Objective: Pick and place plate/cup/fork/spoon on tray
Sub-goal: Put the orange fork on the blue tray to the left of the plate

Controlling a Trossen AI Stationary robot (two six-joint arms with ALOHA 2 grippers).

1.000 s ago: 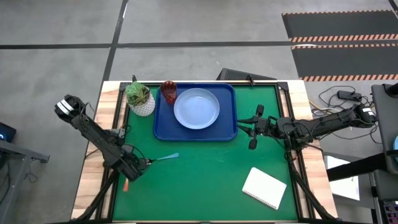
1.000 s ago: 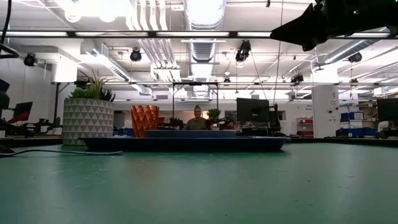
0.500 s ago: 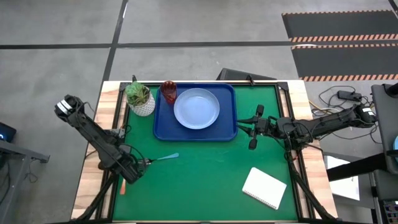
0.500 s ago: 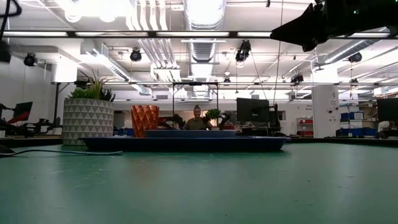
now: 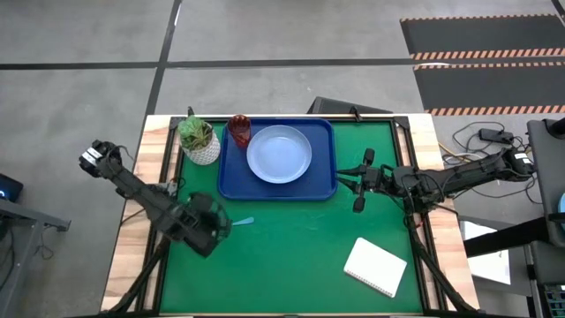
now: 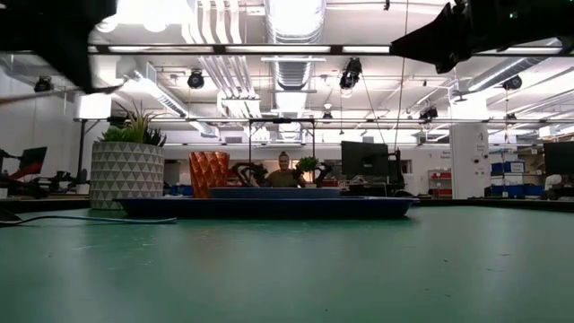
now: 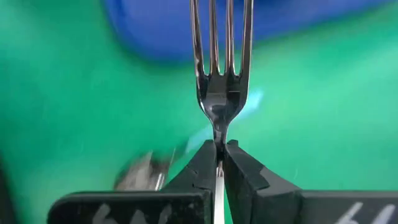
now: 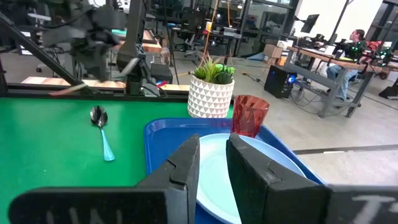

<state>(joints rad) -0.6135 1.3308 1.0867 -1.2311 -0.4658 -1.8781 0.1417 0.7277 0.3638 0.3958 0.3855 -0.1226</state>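
Observation:
My left gripper point(image 7: 219, 149) is shut on the fork point(image 7: 221, 81), above the green mat near the table's left point(image 5: 210, 226). The arm hides the fork in the high view. The spoon point(image 8: 101, 130) lies flat on the mat under that arm; only its light blue handle end point(image 5: 245, 220) shows from above. The pale blue plate point(image 5: 279, 153) lies in the dark blue tray point(image 5: 231, 181). The red cup point(image 5: 239, 130) stands in the tray's far left corner. My right gripper point(image 5: 346, 181) waits just right of the tray with a narrow gap between its fingers point(image 8: 212, 155). My left gripper pinches the fork's thin silver neck point(image 7: 219, 138), just behind the tines, between its two fingertips. The fork runs along the fingers, its tines pointing ahead of them. The handle is hidden behind the fingers. The fork is lifted clear of the mat.
A white pot with a green plant point(image 5: 199, 141) stands left of the tray. A white notepad point(image 5: 375, 267) lies on the mat at the near right. Bare green mat point(image 5: 300, 247) lies between tray and notepad. A person sits far behind the table point(image 6: 285, 170).
My left gripper has gone up from the table and a little toward the right edge with the fork, tipping as it rose. It now stands over the spoon's bowl. The fork's orange handle, which showed near the left edge, is now hidden under the arm.

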